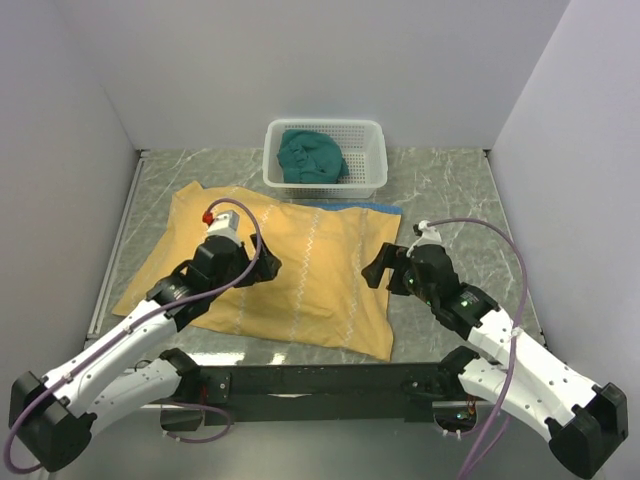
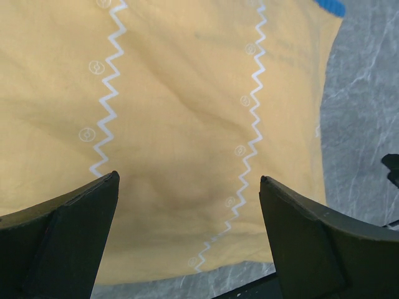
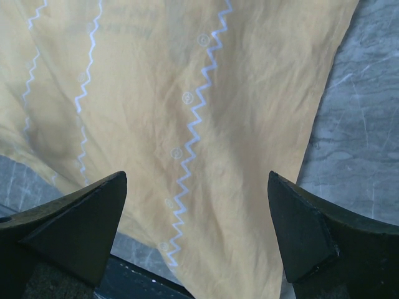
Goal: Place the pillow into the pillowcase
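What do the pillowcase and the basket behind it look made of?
Pillowcase: thin matte woven cloth, probably cotton, since it creases and lies limp. Basket: apparently rigid white plastic, judging by its moulded perforated walls and smooth rim.

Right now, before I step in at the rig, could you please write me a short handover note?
Left gripper: open, empty, above the pillowcase.
Right gripper: open, empty, over the case's right edge.
Things: the mustard-yellow pillowcase lies on the table and looks flat and limp. No pillow shows outside it, and faint dark print shows through the fabric, but the pillowcase seems to be empty. A white basket with a teal cloth stands behind.
Not yet done: insertion, apparently.
Left: check the opening, which I cannot make out.
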Available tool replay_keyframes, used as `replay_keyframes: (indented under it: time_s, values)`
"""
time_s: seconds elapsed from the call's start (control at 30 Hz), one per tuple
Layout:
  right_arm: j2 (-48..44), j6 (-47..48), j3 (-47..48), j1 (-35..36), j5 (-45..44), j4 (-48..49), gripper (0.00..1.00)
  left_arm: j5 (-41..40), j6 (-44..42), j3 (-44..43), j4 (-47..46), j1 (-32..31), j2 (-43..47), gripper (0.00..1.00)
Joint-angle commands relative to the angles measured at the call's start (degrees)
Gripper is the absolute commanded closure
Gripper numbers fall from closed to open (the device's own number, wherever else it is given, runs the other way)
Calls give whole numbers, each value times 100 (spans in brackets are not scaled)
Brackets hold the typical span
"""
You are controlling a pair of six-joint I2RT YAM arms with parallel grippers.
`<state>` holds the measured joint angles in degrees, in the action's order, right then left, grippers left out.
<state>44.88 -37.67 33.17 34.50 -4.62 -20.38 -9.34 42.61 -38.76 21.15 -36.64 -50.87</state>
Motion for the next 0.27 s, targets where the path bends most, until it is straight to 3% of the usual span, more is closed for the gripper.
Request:
replay_keyframes:
  time_s: [0.0, 0.23]
  values:
    - [29, 155, 85, -22, -206, 254, 0, -156, 19, 53, -401, -18, 280, 0]
    - [-146, 225, 93, -22, -372, 175, 0, -313, -60, -263, -305, -18, 148, 0]
